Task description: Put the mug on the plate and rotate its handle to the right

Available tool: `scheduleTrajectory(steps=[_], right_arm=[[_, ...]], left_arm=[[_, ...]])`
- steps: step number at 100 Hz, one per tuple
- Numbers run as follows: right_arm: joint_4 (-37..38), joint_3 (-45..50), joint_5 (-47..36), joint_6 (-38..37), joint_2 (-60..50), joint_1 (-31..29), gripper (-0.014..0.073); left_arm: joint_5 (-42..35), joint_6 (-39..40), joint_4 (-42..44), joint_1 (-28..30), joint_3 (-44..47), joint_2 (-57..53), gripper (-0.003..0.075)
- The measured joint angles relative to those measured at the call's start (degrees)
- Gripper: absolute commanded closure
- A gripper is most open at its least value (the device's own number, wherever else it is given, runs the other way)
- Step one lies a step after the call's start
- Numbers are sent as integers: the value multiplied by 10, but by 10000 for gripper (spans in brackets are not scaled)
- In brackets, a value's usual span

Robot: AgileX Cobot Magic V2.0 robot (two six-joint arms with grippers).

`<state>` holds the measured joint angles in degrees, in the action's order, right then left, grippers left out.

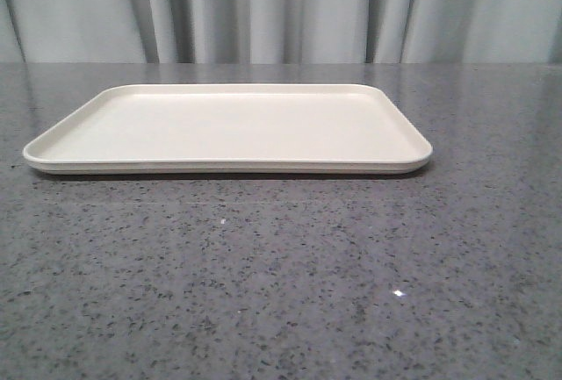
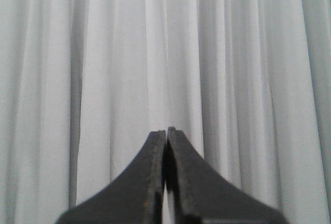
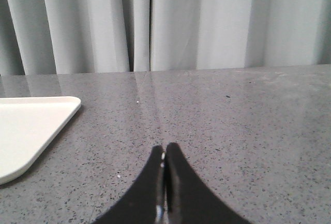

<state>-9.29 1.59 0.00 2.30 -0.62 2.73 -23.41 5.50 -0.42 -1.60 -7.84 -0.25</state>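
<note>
Both tools, left tool (image 2: 166, 131) and right tool (image 3: 165, 147), pressed together; plate (image 1: 114, 165) unmarked.

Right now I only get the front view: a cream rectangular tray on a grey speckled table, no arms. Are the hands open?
Observer: No. The left hand is shut, closed tip to tip, facing only the pale pleated curtain.
Reviewer: And the right one?
Observer: The right hand is shut too, holding nothing, over the grey speckled table. A corner of the cream rectangular tray lies apart from it.
Reviewer: Does either wrist view show a mug?
Observer: No, neither shows one.
</note>
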Motion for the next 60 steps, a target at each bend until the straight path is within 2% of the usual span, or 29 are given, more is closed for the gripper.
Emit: scheduleTrajectory(steps=[12, 25, 43, 60], right_arm=[[-14, -2, 5, 0, 0, 0, 713], [-24, -25, 13, 0, 0, 0, 713], [-26, -104, 44, 0, 8, 0, 713], [-26, -200, 77, 5, 65, 0, 713]], left_arm=[[27, 0, 0, 0, -28, 0, 741], [112, 0, 0, 0, -70, 0, 741], [218, 0, 0, 0, -149, 0, 740], [283, 0, 0, 0, -225, 17, 740]])
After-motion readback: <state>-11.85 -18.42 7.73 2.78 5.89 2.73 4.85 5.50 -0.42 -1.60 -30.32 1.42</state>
